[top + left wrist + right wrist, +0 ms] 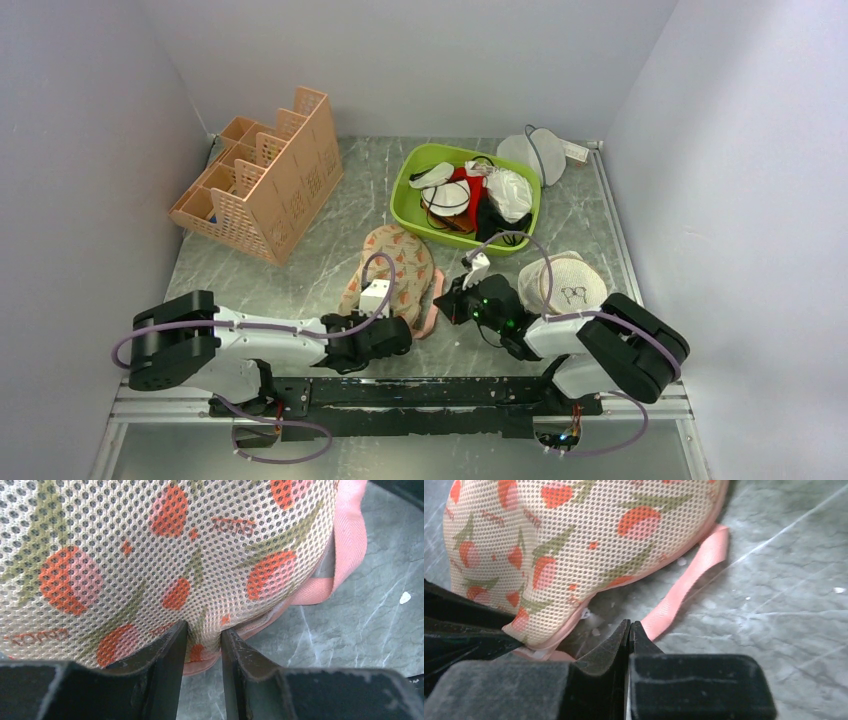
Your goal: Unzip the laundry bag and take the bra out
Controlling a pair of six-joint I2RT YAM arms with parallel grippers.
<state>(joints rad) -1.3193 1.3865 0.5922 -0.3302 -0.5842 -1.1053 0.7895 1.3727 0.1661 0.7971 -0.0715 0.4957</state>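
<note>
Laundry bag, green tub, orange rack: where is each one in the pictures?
laundry bag (405, 262): top view, middle of its printed fabric.
green tub (403, 188): top view, its left wall.
orange rack (300, 185): top view, its latticed side wall.

The grey marbled table (330, 250) carried a peach slotted organiser (262, 180) at rear left, a green tub (405, 190) rear centre, a white mesh pouch (530, 155) just behind it, a beige mesh disc (572, 283) near right. The laundry bag (395, 265) lay flat mid-table.
</note>
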